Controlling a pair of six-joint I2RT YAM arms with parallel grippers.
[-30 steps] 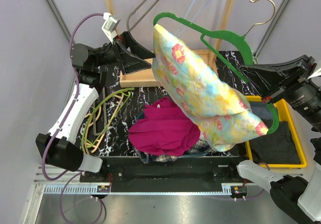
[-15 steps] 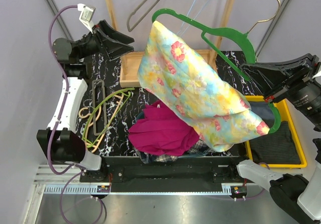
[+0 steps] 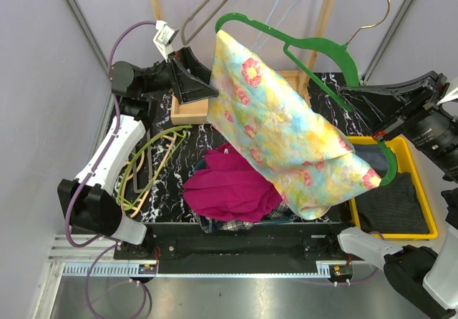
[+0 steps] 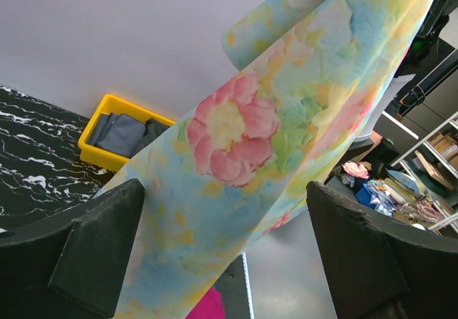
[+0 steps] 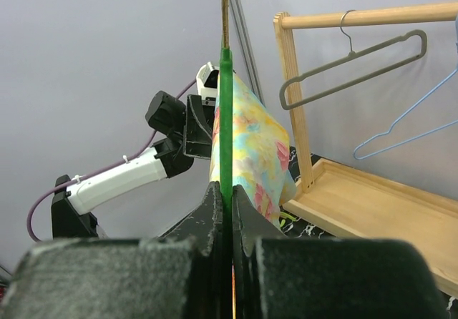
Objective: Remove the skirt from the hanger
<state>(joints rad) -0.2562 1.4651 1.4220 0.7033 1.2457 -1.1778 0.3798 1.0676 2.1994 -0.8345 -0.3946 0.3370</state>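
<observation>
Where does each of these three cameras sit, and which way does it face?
Top external: fixed above, behind the bases, looking down at the table; left arm and right arm show.
Left wrist: on the left arm, facing the floral skirt close up; left pincer open in the foreground.
Right wrist: on the right arm, looking along the green hanger; right pincer shut on it.
Shared: all see the skirt.

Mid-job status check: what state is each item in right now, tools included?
floral skirt, draped over the green hanger, not yet off
green hanger, held in the air, tilted
right tool, shut on the green hanger
left tool, open beside the skirt, gripping nothing
yellow bin, holding dark clothes
magenta garment, heaped on the table
grey hanger, bare, hung on the wooden rail
</observation>
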